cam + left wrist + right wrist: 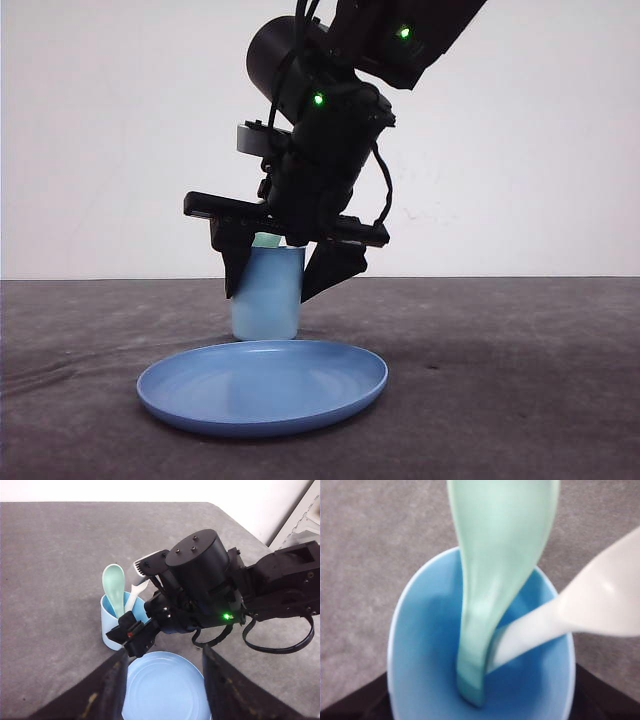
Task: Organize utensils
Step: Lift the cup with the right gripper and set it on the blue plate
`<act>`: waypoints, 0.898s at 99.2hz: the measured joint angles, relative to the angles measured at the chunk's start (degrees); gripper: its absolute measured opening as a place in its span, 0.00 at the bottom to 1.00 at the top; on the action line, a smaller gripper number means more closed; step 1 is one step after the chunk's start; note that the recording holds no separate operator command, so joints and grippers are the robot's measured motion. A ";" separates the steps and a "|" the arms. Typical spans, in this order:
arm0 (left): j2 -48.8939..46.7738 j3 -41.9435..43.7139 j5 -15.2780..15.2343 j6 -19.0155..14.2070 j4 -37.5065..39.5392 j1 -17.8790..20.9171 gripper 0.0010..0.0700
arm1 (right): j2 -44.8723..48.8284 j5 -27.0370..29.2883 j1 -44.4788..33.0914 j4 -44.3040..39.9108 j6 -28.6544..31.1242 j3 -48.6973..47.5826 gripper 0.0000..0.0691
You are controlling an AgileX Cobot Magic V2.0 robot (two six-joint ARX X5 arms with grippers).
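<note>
Both spoon, fork below open right claw

- I see spoon and fork standing handle-down in the cup, fork right of spoon.
- Cup sits just behind the plate on the table.
- Right gripper hangs over the cup, straddling it.

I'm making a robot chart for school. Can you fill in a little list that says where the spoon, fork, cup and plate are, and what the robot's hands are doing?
spoon: mint green, standing in the cup, bowl end up
fork: white, in the same cup, leaning beside the spoon
cup: light blue, upright on the table, behind the plate
plate: blue, round, nothing on it
right gripper: open, straddling the cup's top
left gripper: open, above the plate
</note>
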 joint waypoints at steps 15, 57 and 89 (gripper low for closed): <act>0.00 0.00 0.00 0.02 -0.09 0.00 0.39 | -6.10 0.11 0.15 -4.98 -1.11 0.00 0.58; 0.00 0.00 0.00 1.14 -0.22 0.00 0.39 | -23.76 1.53 7.34 -20.41 -4.37 0.48 0.58; 0.00 0.00 0.00 1.53 -0.22 0.00 0.39 | -23.80 5.57 12.94 -16.76 -4.33 -7.45 0.58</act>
